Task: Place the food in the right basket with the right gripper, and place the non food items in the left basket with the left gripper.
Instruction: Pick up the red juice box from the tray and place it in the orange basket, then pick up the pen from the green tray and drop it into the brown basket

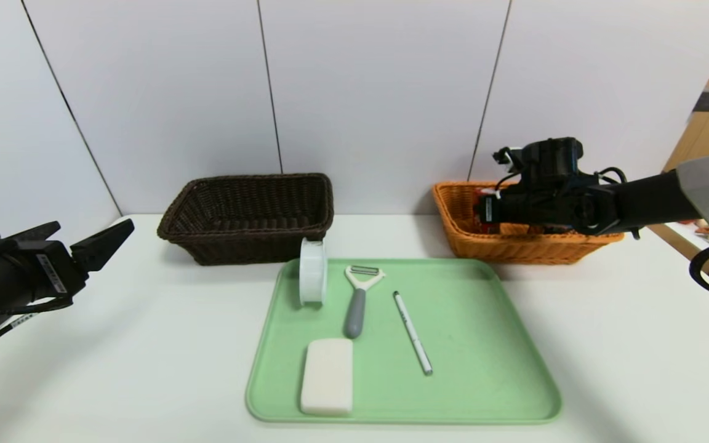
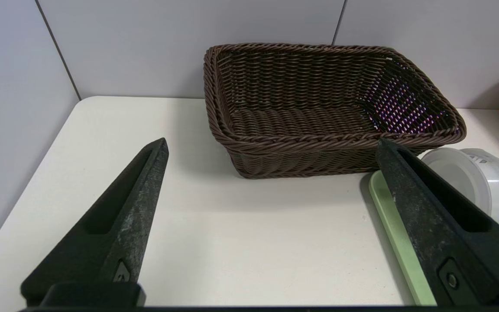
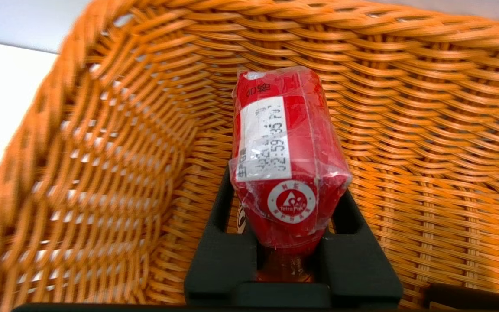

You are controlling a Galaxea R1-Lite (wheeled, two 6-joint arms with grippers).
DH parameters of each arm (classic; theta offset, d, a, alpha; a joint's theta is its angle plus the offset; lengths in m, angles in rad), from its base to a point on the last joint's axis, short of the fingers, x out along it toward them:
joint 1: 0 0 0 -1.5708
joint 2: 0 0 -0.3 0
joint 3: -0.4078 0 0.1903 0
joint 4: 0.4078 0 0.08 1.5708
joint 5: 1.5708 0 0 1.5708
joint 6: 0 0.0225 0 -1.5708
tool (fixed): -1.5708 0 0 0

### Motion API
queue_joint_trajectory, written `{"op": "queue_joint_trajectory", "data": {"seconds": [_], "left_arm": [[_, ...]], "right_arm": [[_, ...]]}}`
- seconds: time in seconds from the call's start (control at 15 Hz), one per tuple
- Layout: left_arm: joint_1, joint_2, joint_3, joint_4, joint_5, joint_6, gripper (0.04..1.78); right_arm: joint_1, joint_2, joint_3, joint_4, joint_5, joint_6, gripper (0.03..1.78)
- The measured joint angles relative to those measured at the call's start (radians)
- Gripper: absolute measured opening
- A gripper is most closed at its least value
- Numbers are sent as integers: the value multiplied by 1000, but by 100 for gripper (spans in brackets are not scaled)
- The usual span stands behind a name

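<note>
Near: white block (image 1: 327,376), pen (image 1: 413,333), peeler (image 1: 358,299) and round case (image 1: 313,271) lie untouched on the green tray (image 1: 490,344). Left gripper (image 2: 271,147) hangs parked and spread wide before the left basket (image 2: 319,108), empty. Far: right gripper (image 3: 290,225) inside the right basket (image 3: 427,130), fingers narrowly parted, red carton (image 3: 284,151) between them. Risk: the carton may stick to a pad and lift out on retreat; whether it's released, can't tell.
</note>
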Motion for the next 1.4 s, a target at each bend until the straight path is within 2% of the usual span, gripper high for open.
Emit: {"op": "queue_joint_trajectory", "data": {"seconds": [0.13, 0.33, 0.67, 0.8, 0.87, 1.0, 1.13, 1.27, 1.4], "left_arm": [[0, 0, 0, 0, 1, -1, 169], [0, -2, 1, 0, 1, -1, 169], [0, -3, 1, 0, 1, -1, 169], [0, -5, 2, 0, -1, 1, 169], [0, -6, 1, 0, -2, 3, 169], [0, -7, -4, 0, -2, 3, 169], [0, -8, -6, 0, -3, 4, 169], [0, -8, -6, 0, -4, 6, 169], [0, -8, -6, 0, -3, 10, 169]], "right_arm": [[-3, 4, -3, -11, -9, -1, 74], [-4, -4, -3, -12, -12, -1, 105], [11, -108, -1, -14, -12, 0, 136], [63, -199, 0, -1, -5, 5, 144], [113, -246, 2, 25, -2, 6, 147], [234, -343, 3, 164, 3, 18, 152], [338, -418, 3, 347, 4, 47, 157], [410, -463, 17, 515, 4, 59, 160], [447, -484, 66, 588, 3, 60, 163]]}}
